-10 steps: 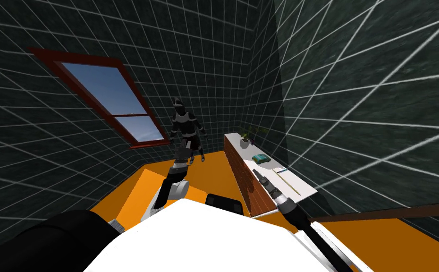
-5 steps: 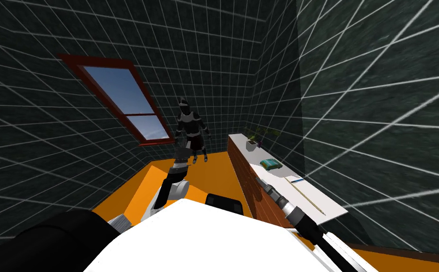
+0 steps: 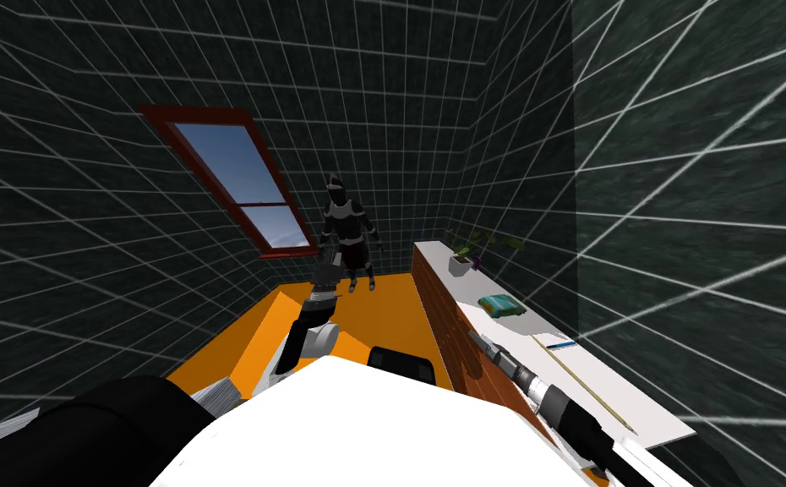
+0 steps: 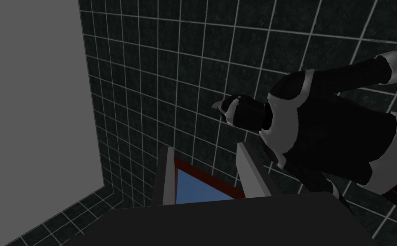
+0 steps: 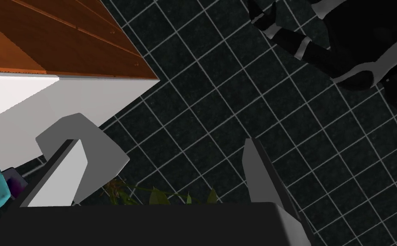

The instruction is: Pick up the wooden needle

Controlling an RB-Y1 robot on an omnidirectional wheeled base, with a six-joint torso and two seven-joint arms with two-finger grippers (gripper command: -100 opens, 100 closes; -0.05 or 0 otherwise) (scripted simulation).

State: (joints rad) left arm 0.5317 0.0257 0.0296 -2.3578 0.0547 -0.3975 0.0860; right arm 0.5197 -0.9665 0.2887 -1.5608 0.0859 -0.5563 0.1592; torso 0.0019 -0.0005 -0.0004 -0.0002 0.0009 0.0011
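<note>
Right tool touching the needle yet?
Apart. Head view: the right tool sits by the front edge of the counter, a strip of bare white top between it and the needle.

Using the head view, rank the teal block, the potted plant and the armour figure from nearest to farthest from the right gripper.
1. Teal block, on the white counter just beyond the right gripper.
2. Potted plant, near the counter's far end.
3. Armour figure, standing on the floor by the far wall.

Dark gridded walls [image 3: 87,254], orange floor [image 3: 383,296], red-framed window [image 3: 231,169], white-topped counter [image 3: 518,325]
</note>
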